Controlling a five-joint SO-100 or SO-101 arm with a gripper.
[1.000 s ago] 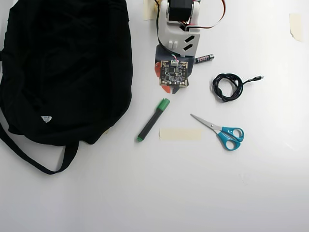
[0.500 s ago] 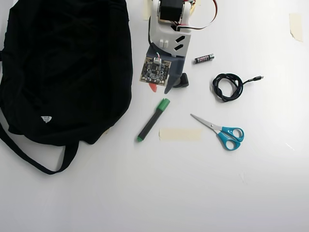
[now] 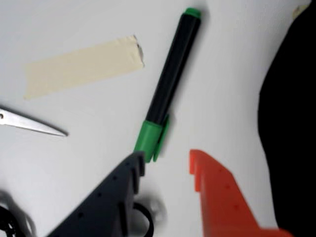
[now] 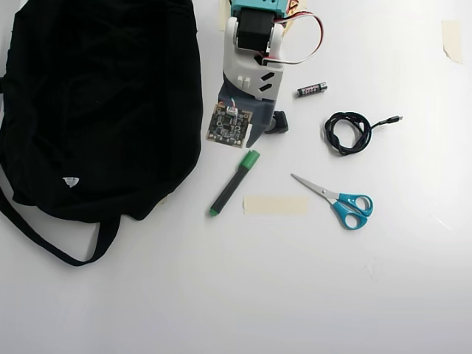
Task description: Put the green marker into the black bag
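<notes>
The green marker (image 4: 234, 183) lies slantwise on the white table, its green cap (image 3: 150, 140) toward the arm and its small green end (image 3: 192, 12) away from it. My gripper (image 3: 165, 160) is open and holds nothing; its dark grey finger (image 3: 121, 190) and orange finger (image 3: 217, 197) stand apart just short of the cap. In the overhead view my gripper (image 4: 248, 140) hovers just above the cap's end, partly hidden under the wrist camera board. The black bag (image 4: 96, 103) fills the left of the table; its edge (image 3: 291, 123) shows at the right of the wrist view.
A strip of beige tape (image 4: 275, 205) lies right of the marker. Blue-handled scissors (image 4: 341, 200), a coiled black cable (image 4: 348, 131) and a small battery (image 4: 312, 89) lie further right. The bag's strap (image 4: 51, 240) loops toward the front left.
The gripper head has swung left in the overhead view and then come down toward the marker's green cap. The marker and all other objects lie unmoved.
</notes>
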